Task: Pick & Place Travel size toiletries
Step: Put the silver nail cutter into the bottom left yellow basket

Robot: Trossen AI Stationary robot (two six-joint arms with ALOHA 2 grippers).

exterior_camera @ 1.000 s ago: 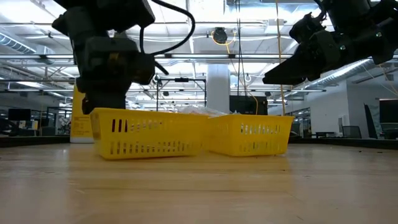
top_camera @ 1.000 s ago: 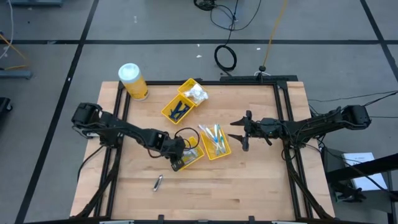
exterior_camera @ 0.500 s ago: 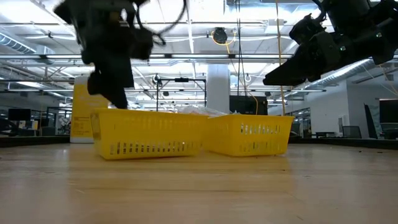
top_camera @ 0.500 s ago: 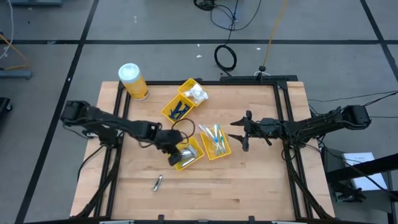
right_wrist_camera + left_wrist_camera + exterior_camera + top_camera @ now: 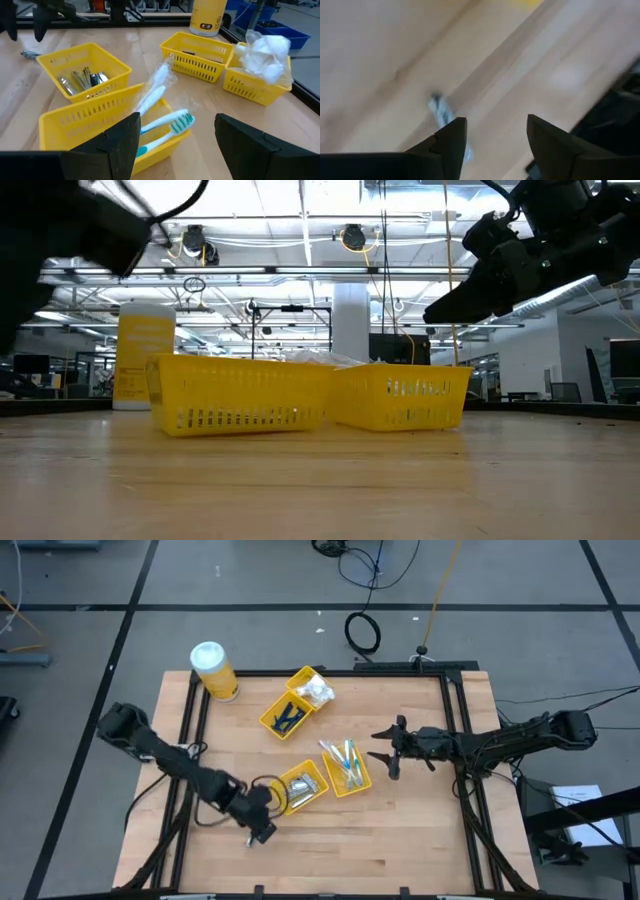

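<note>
Left gripper with its jaws spread wide and nothing between them, poised right over the one stray silver nail clipper lying flat on the bare wood of the table, near the front edge, just beside the gripper in the high view. That clipper looks light, stiff and smooth, so I'd judge it likely to skid or roll; best pinched across its middle, jaws square to its length. Outward from there: the nearest yellow tray holds more silver-grey nail clippers, roughly four or five, hard to count exactly. Next to it, touching, a second tray carries the slim sticks with brush heads in clear wrap, three or four showing, soft wrap, easy to crumple. Farther back two more trays: one with thin dark-blue sticks, count unclear, and one with white crinkly packets, a bunched pile. Four trays in all, plus one yellow jar at the far corner. Right gripper hangs well apart, above the table's right side, jaws wide and empty, waiting.
</note>
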